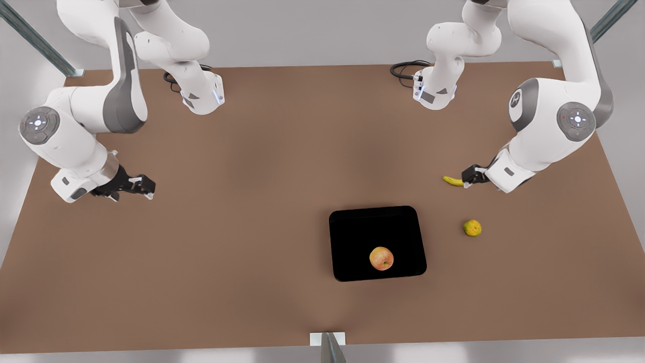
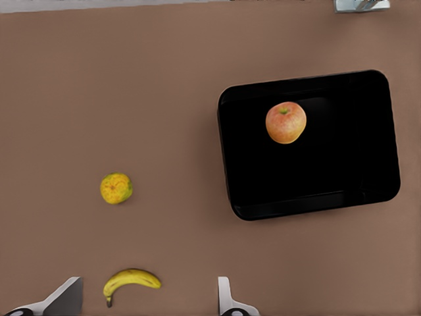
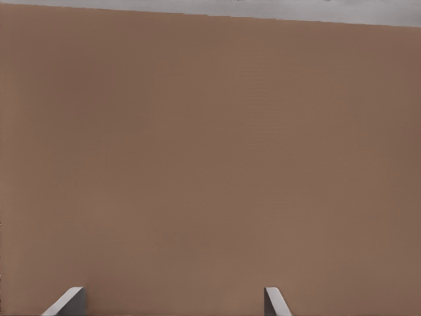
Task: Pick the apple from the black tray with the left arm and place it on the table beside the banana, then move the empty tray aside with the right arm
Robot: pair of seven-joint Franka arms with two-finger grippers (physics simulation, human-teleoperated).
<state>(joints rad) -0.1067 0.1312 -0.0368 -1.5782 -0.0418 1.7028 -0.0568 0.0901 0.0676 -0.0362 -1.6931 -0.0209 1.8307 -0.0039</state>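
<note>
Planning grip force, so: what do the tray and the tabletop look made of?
The black tray looks like glossy plastic or lacquer: a faint sheen runs along its rim. The table looks like matte brown board or laminate, flat, without glare. Neither is certain.

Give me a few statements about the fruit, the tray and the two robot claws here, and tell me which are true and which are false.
1. The apple lies inside the black tray. True.
2. The banana lies in the tray too. False: it lies on the table, by the left gripper.
3. The left gripper holds the apple. False: it is open and holds nothing.
4. The right gripper, at the front view's left, is open above bare table. True.
5. The small yellow-green fruit lies on the table outside the tray. True.
</note>
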